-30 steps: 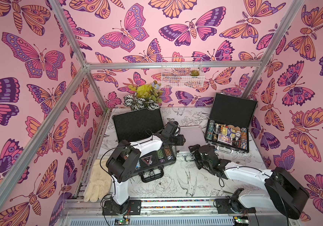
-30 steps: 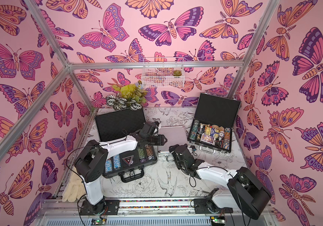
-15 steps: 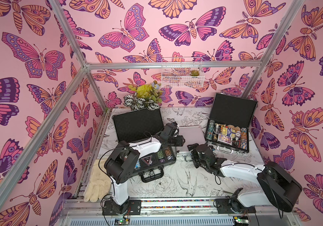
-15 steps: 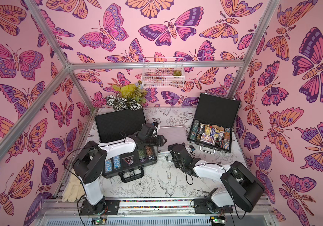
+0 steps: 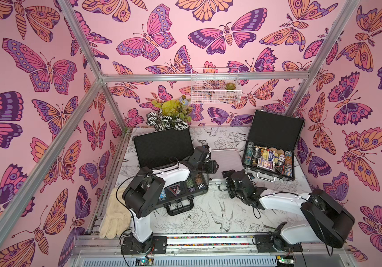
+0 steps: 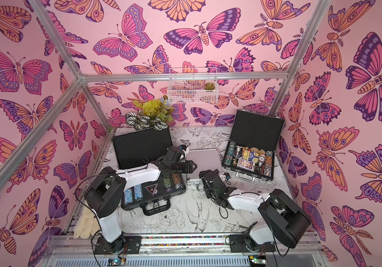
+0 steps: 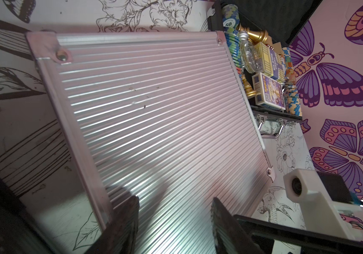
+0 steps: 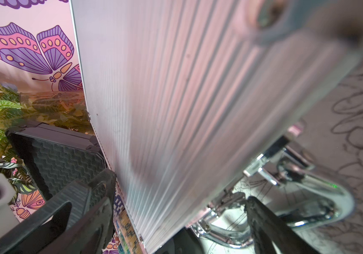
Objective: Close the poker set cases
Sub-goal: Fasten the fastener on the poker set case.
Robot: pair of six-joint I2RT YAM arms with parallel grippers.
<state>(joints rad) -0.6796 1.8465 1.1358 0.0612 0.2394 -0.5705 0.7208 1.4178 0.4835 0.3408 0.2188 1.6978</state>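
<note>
The left hand (image 7: pixel 174 210) has its two black fingers (image 7: pixel 123 220) spread apart and pinches nothing. Between them shows only the ribbed lid of the small silver aluminium case (image 5: pixel 226 158), over its left side. The right hand (image 8: pixel 179 189) is spread wide at the front of the same case. One finger (image 8: pixel 101 187) is by the side edge of the lid and the other is beside the chrome handle (image 8: pixel 341 198); it holds nothing.

The silver case lies flat in the middle of the white surface with black bird and flower drawings (image 5: pixel 208 215), its lid down. Whether it is latched I cannot tell. Just to its left stands the large dark-grey plastic case (image 5: pixel 162 148), open, with the foam-lined lid upright and rows of chips (image 5: pixel 195 183) in the base. To the right, near the back corner, the flat black silver-trimmed case (image 5: pixel 275 131) is open too and holds chips and card boxes (image 5: pixel 265 163). A cream glove (image 5: pixel 115 217) lies at the left front edge of the surface.
</note>
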